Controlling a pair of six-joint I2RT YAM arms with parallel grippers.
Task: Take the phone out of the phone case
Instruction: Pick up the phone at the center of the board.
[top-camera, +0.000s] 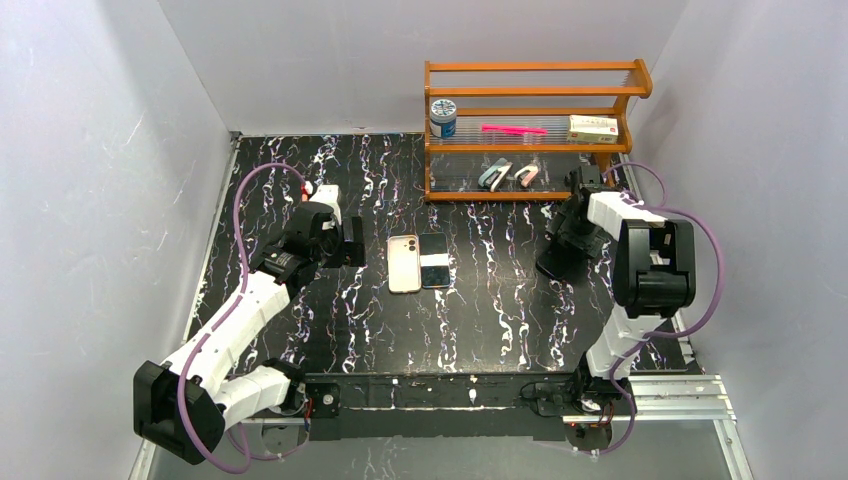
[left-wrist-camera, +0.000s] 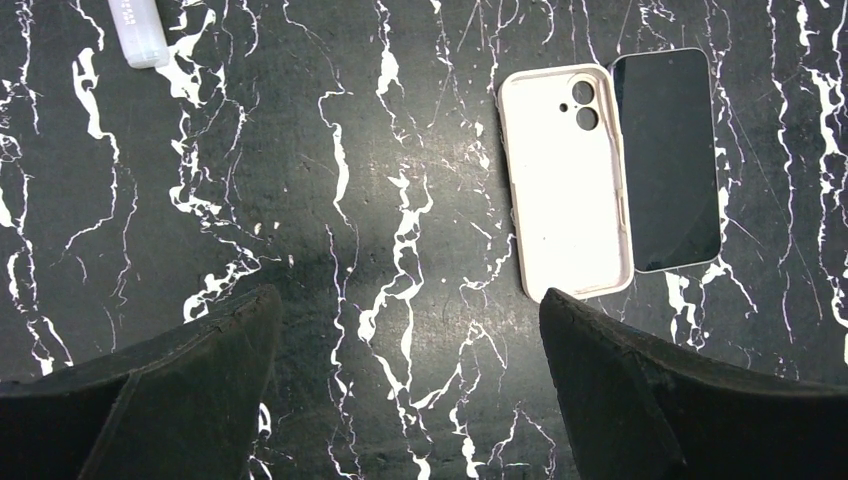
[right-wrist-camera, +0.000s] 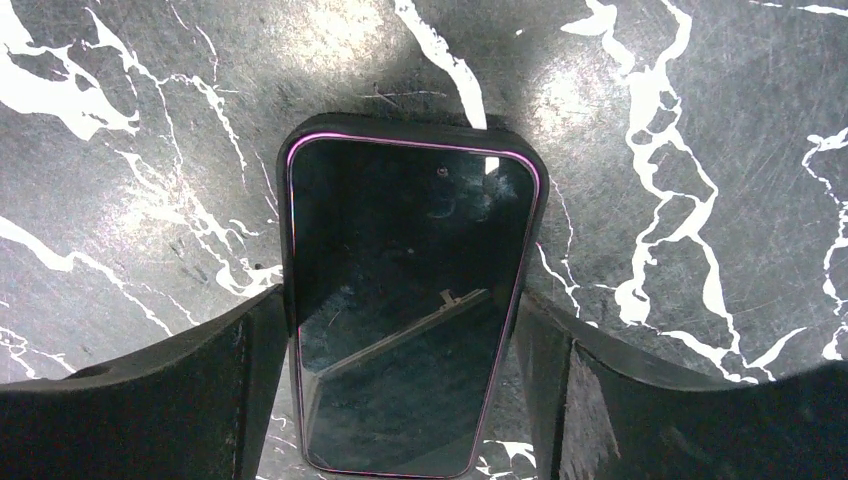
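Because the right tool (right-wrist-camera: 398, 310) covers most of it in the top view, the phone (right-wrist-camera: 410, 240) can be seen clearly only from the right wrist. There too the phone case (right-wrist-camera: 400, 128) shows only as a dark rim around the far end, and along the sides the black fingers (right-wrist-camera: 200, 380) hide it. Both fingers lie against the long sides, so this tool holds the cased phone across its width. Whether it rests on the desk (right-wrist-camera: 700, 150) or is lifted, I cannot tell. The screen faces up, dark, with a thin pink line around it. The long axis runs along the fingers, and the far end stands out past the fingertips. This place is toward the right edge of the desk, nearer than the wooden rack (top-camera: 530, 92) in the far right corner.

The left tool (left-wrist-camera: 405, 300) is spread wide with nothing between, over the left half of the desk. Near the middle lies a beige case (left-wrist-camera: 560, 190), inside up, touching a second phone (left-wrist-camera: 668, 160) at its side. Both long axes go from the near edge to the far edge. A white object (left-wrist-camera: 138, 30) is cut off by the frame of the left wrist view, and what it is I cannot say.

The desk is black with white veins and fine scratches. Pale grey walls close three sides.
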